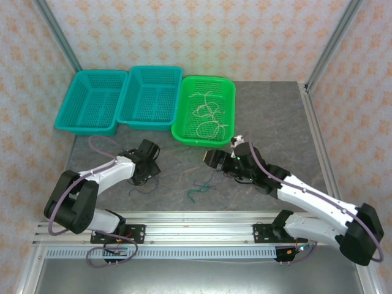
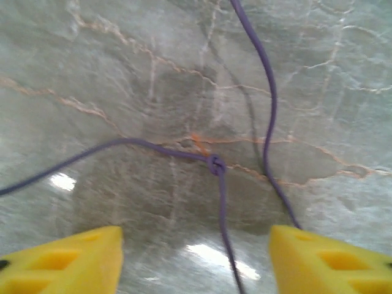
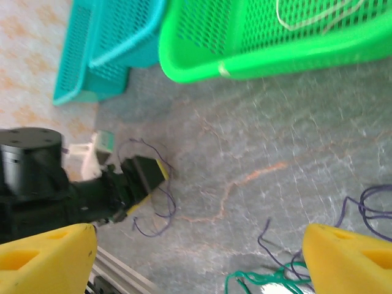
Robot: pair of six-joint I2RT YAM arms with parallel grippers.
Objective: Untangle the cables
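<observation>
Top view: the left gripper [image 1: 141, 176] sits low over the tabletop [image 1: 275, 122], with a purple cable [image 1: 138, 188] just beside it. A green cable [image 1: 195, 193] lies loose between the arms, near the right gripper [image 1: 210, 159]. Cream cables [image 1: 207, 113] lie in the green basket [image 1: 228, 92].

Left wrist view: the fingers are spread, and the knotted purple cable [image 2: 215, 164] lies between them, ungripped.

Right wrist view: the fingers are spread, with the green cable [image 3: 260, 280] on the tabletop between them, untouched.

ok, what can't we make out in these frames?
- Left wrist view: the purple cable runs off the top, left and bottom edges. The picture is blurred, so I cannot tell whether the knot joins one strand or two.
- Right wrist view: the green cable is cut off by the bottom edge, so its full shape is unknown.
- Top view: the cream cables in the green basket are too small to count or to judge whether they are tangled.
</observation>
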